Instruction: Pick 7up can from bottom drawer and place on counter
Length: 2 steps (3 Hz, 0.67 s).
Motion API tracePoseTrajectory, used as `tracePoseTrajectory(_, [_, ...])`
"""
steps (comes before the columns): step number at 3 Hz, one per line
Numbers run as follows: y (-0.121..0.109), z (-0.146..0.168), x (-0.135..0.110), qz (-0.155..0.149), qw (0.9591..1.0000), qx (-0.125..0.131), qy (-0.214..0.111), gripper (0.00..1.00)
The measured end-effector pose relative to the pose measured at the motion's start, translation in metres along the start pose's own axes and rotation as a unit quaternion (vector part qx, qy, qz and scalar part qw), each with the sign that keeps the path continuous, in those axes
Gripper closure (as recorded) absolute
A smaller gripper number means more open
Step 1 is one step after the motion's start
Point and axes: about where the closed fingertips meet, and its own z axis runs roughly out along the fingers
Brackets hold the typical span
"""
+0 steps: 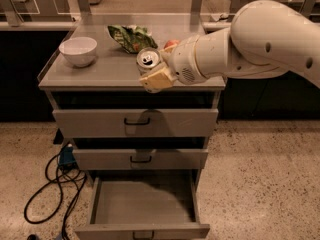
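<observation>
camera view, gripper (152, 70) over counter (95, 76), silver-topped 7up can (147, 59)

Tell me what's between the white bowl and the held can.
Camera view: a crumpled green bag. The gripper holds the 7up can over the counter's front edge.

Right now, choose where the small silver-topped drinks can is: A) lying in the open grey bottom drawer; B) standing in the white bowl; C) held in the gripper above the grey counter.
C: the gripper is shut on the silver-topped can over the front of the grey counter, high above the open bottom drawer.
</observation>
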Motion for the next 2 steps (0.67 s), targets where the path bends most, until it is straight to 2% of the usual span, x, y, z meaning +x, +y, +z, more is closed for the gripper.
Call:
tracePoseTrajectory(1, [-0.017, -0.001, -0.008, 0.008, 1.0, 0.004, 0.001, 1.0])
tracePoseTrajectory(2, [-0.054, 0.009, -0.015, 0.024, 0.9997, -0.006, 0.009, 1.0])
